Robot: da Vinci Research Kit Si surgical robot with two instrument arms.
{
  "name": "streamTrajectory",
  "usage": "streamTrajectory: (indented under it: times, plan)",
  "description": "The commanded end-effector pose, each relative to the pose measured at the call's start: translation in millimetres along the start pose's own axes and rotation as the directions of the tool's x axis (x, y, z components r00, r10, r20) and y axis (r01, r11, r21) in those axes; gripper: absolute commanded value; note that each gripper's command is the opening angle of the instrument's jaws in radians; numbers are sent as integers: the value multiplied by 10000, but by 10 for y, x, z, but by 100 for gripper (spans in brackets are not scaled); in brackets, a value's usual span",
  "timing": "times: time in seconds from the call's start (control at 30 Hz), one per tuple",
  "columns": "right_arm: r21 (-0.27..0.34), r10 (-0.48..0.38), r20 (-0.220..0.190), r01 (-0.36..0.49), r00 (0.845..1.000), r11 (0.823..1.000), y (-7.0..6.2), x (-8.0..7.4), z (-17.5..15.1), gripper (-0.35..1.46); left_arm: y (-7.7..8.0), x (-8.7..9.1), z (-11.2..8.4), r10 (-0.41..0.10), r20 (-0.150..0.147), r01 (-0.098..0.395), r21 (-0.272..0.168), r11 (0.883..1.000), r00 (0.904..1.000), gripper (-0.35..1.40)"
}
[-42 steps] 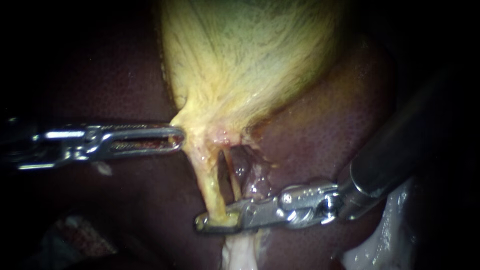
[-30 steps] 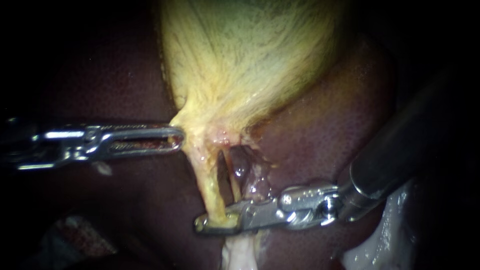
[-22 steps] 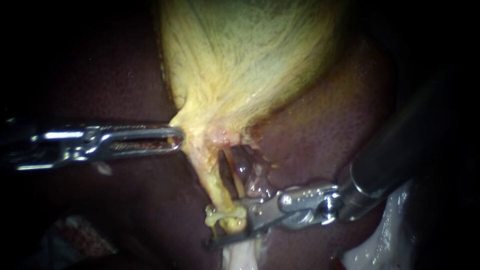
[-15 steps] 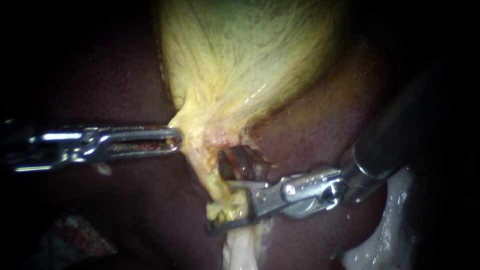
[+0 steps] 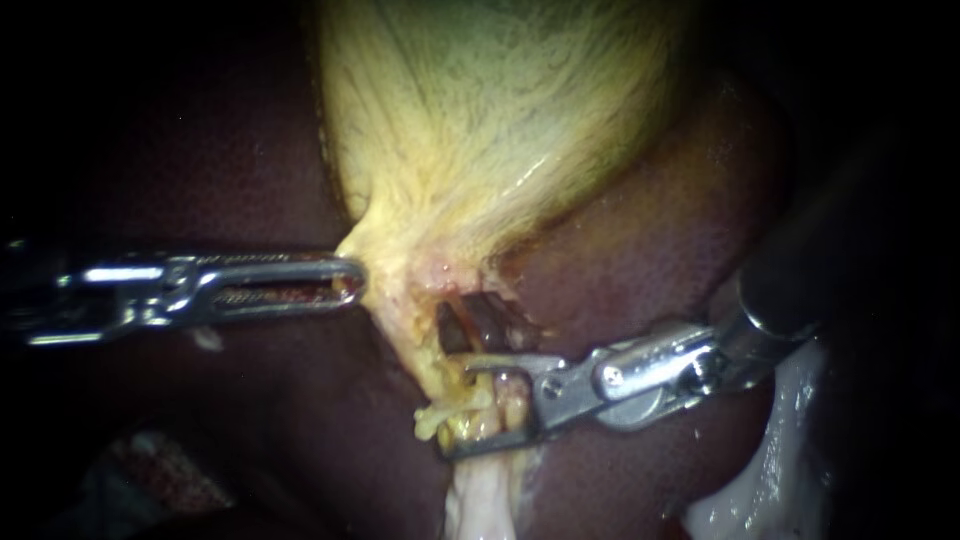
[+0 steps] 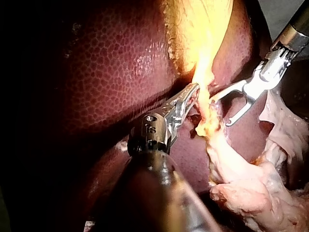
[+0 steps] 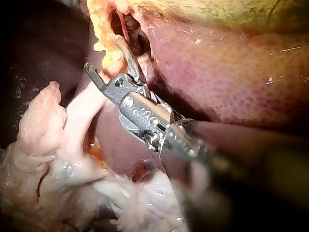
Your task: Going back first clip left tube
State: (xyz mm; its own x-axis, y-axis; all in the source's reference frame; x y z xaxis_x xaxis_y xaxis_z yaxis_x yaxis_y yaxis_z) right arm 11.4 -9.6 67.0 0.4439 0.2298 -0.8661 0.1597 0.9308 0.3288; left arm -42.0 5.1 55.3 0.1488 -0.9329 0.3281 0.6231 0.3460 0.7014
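The left tube (image 5: 415, 350), a pale yellow, ragged strand, hangs from the neck of the gallbladder and runs on past the mouth of my right instrument (image 5: 458, 408). Its lower stretch lies partly between the tips of that pincer. A pale, lumpy clip (image 5: 440, 420) appears to cross the tube there, though its outline is hard to tell from the frayed tissue around it. A dark gap separates this tube from a thinner strand on the pincer's shaft side.

The right pincer's slim metal jaws stand well apart and hold nothing. My left instrument (image 5: 358, 280) has its silver slotted pincer clamped on the edge of the streaked yellow-green gallbladder (image 5: 480, 120), above the right pincer, and holds the neck taut. The dark maroon liver (image 5: 650, 250) lies behind both.

Risk, as I judge it: the lower jaw sits just beside the clip. If I draw back off-axis it could hook the clip and drag it, or tear the thin tube. If the left grip slips, the tube would slacken onto the jaws.
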Motion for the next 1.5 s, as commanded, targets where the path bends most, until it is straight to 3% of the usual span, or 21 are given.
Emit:
streamTrajectory:
  times: [0.03,0.47,0.77,1.1,1.5]
  plan:
    - [-257,-102,26,102,9999,9996,1,3,-9,60,1,1,2,1,-6,-1,8,10000,10000,-33]
    - [-859,-962,-10,957,9954,9917,4,29,-90,60,18,3,11,31,0,-31,10,10000,10000,-33]
    - [-817,-1335,-244,1311,9908,9880,-3,49,-114,60,31,4,19,47,35,-47,-47,10000,10000,-32]
    - [-781,-1442,-249,1419,9892,9868,-3,50,-123,60,38,17,46,116,137,-114,-114,9999,9998,-32]
    - [-758,-1546,-249,1523,9877,9854,-3,50,-130,60,33,25,90,174,-117,-174,2,9998,9998,-30]
